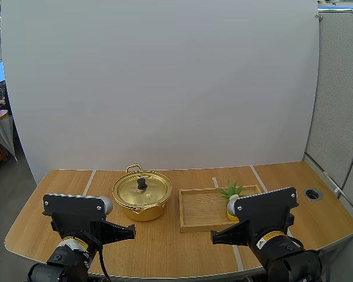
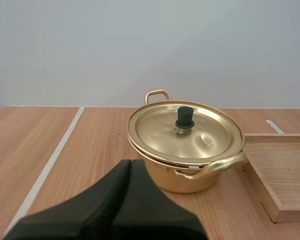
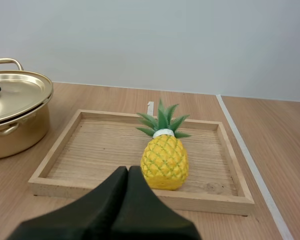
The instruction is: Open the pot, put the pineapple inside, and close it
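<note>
Standing upright in wooden tray [image 3: 100,145], right of its middle, toward near rim: small pineapple [image 3: 164,159]. Yellow diamond-patterned body, white collar, green leaf crown; possibly plastic toy, hard to confirm. Tray lies right of desk [image 1: 165,247] centre, just beside gold pot [image 2: 190,175]. Lid [image 2: 160,132] on pot, black knob [image 2: 184,117] upright. Left gripper [image 2: 131,164] fingers pressed together, empty, facing pot. Right gripper [image 3: 128,170] likewise closed on nothing, before tray's near rim.

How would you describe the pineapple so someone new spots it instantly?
On the table, look right of the gold pot for the shallow wooden tray. The pineapple stands upright inside it, the only thing in the tray. Unlike the lidded metal pot, it is yellow with a green leafy crown.
</note>
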